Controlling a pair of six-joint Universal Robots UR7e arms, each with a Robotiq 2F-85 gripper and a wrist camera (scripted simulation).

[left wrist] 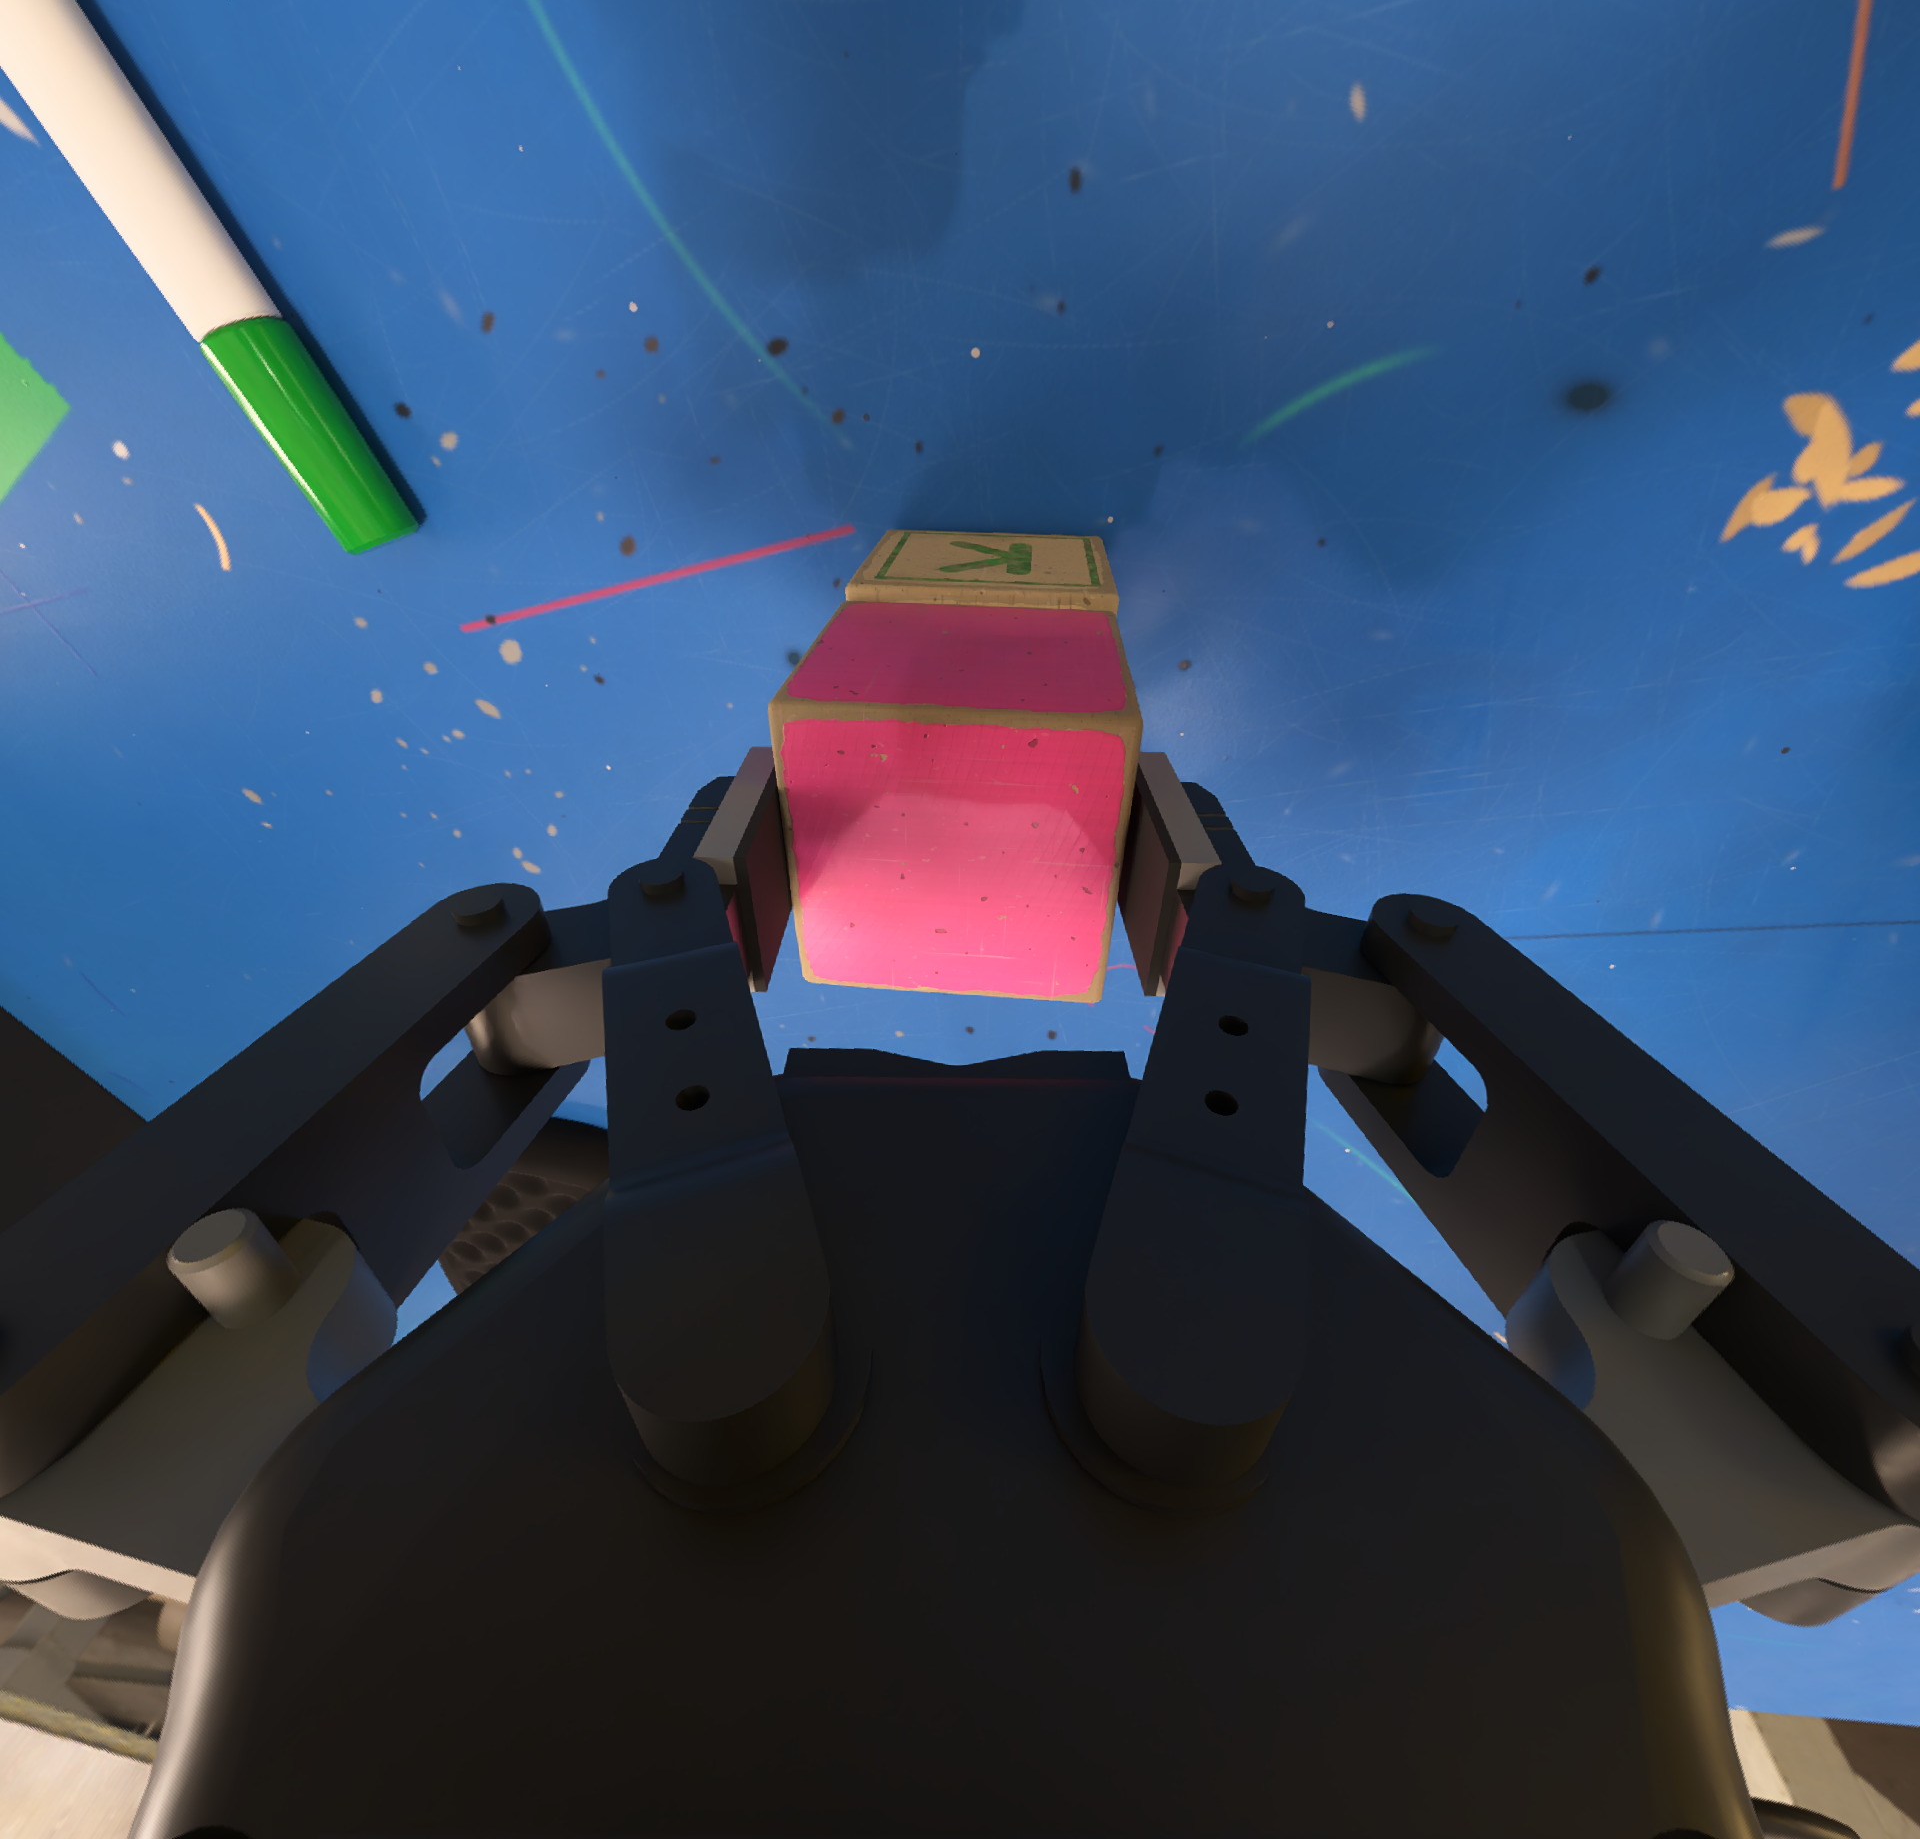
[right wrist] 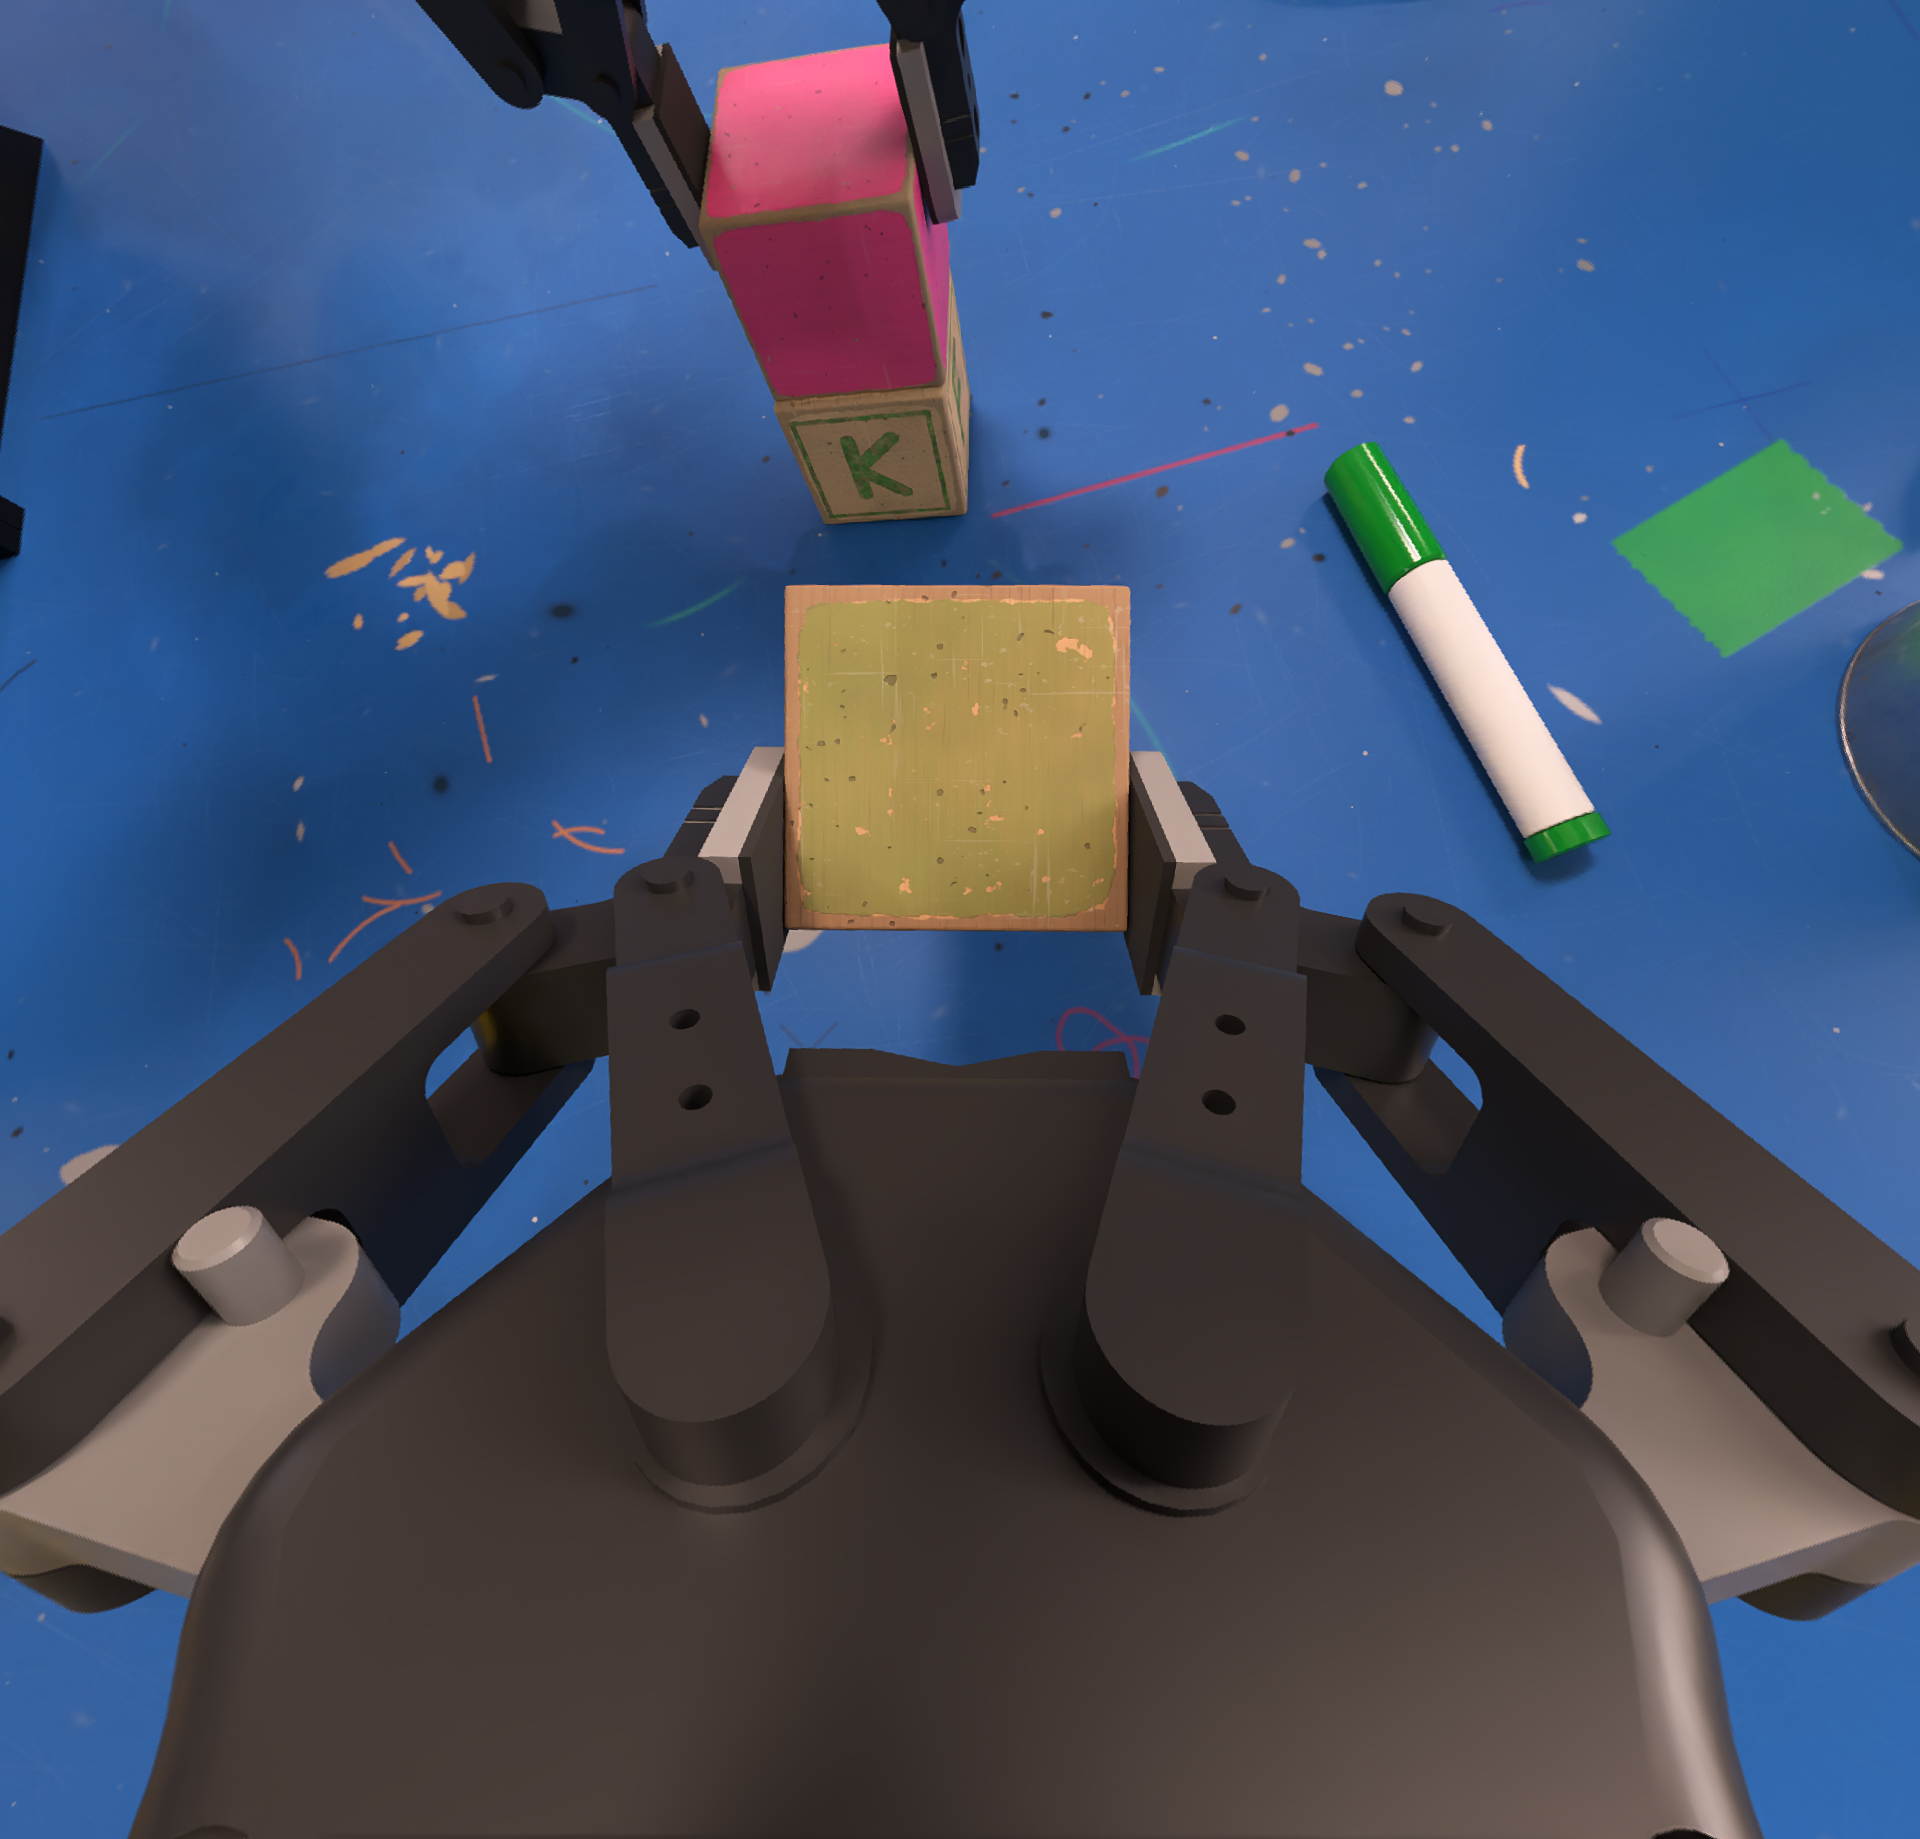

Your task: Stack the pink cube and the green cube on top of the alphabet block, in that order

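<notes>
Gripping green cube (right wrist: 956, 755) mid-frame, right claw (right wrist: 956, 854) is closed on its side faces, above the surface (right wrist: 312, 335). Farther up, left claw (right wrist: 805, 142) pinches pink cube (right wrist: 831, 262) resting on alphabet block (right wrist: 878, 464). Rigid, light-looking wood with worn paint: hold flat opposite faces, centred.

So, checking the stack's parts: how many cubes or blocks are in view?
3: pink cube in the left gripper on the alphabet block; green cube in the right gripper.
</notes>
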